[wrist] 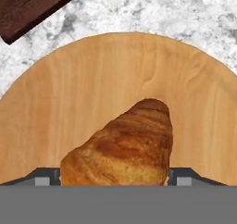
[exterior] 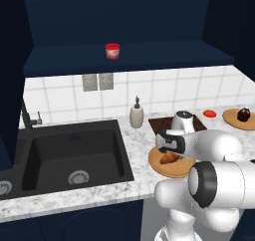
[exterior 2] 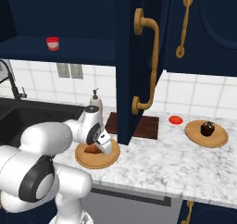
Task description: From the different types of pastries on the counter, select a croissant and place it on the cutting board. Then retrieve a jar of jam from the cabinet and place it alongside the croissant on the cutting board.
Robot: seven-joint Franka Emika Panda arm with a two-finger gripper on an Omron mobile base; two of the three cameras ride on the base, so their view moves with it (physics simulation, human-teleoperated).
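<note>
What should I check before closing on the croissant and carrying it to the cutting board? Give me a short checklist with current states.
1. Croissant lies between the two fingertips, one on each side: ok.
2. Gripper open enough to straddle it: ok; contact with the pastry: cannot tell.
3. Croissant rests on the round wooden plate, nothing on top of it: ok.
4. Cutting board bare where it shows: ok; the part behind the open cabinet door: cannot tell.
5. Open door hangs clear of the board, out of the carry path: ok.
6. Jar of jam on the open cabinet shelf, ready for later: ok.
</note>
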